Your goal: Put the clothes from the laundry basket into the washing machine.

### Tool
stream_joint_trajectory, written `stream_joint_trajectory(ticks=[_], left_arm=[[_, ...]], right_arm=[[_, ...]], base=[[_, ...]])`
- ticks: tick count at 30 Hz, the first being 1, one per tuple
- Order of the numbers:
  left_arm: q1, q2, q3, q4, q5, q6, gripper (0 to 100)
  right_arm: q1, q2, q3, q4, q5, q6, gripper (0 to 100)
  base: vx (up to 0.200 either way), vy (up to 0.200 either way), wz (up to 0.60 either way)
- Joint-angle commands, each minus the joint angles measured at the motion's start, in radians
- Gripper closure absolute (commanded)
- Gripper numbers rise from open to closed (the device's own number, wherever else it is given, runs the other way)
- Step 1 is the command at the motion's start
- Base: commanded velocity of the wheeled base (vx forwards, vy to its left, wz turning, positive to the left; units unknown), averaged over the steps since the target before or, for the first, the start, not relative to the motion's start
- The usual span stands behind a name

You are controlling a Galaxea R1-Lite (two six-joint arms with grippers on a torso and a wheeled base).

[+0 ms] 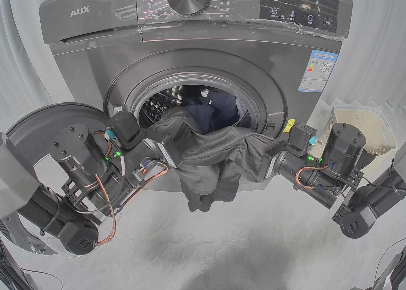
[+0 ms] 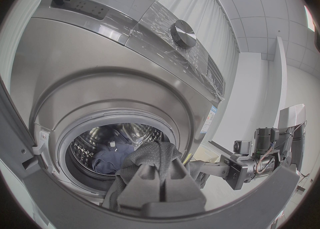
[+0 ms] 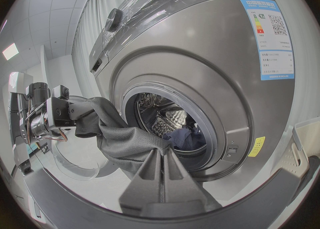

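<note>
Gripping one grey garment (image 1: 211, 155) between them, both hands are clamped on the cloth just in front of the round opening of the washing machine (image 1: 84, 62). The left hand (image 2: 162, 186) has its fingers pressed together, with a fold of fabric bunched over their tips. The right hand (image 3: 163, 173) pinches the other end the same way, fingers together. The garment stretches from one hand to the other in front of the lower part of the opening, and a loose part hangs down toward the floor (image 1: 211, 240). Inside the drum (image 1: 158, 107) lies dark blue clothing (image 1: 215, 111), heaped toward the back. The machine's door (image 1: 42, 130) stands swung open on the robot's left. A white laundry basket (image 1: 372, 126) sits to the right of the machine, beside the right arm; what it holds cannot be told.
</note>
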Motion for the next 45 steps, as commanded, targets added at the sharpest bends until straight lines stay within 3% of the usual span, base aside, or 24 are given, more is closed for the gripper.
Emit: stream_joint_trajectory(ticks=[1, 8, 21, 22, 38, 45], left_arm=[[-0.002, -0.003, -0.001, -0.001, 0.000, 0.001, 100], [-0.024, -0.002, -0.010, -0.001, 0.003, 0.001, 100], [-0.042, 0.012, -0.045, 0.004, 0.010, 0.002, 100], [-0.042, 0.012, -0.050, 0.004, 0.010, 0.002, 100], [-0.033, 0.075, -0.134, 0.005, 0.043, 0.005, 100], [-0.034, 0.087, -0.137, 0.004, 0.053, 0.007, 100]], right_arm=[[0.001, -0.003, 0.004, 0.000, 0.000, 0.000, 100], [-0.001, 0.060, 0.054, 0.000, 0.001, -0.003, 100], [-0.010, 0.240, -0.027, -0.024, 0.004, -0.009, 100], [-0.007, 0.243, -0.027, -0.024, 0.004, -0.009, 0], [0.057, 0.181, 0.068, -0.032, 0.006, -0.009, 0], [0.128, 0.146, 0.088, -0.034, 0.007, -0.012, 0]], base=[[0.000, 0.000, 0.00], [0.000, 0.000, 0.00], [0.000, 0.000, 0.00], [0.000, 0.000, 0.00], [0.000, 0.000, 0.00], [0.000, 0.000, 0.00]])
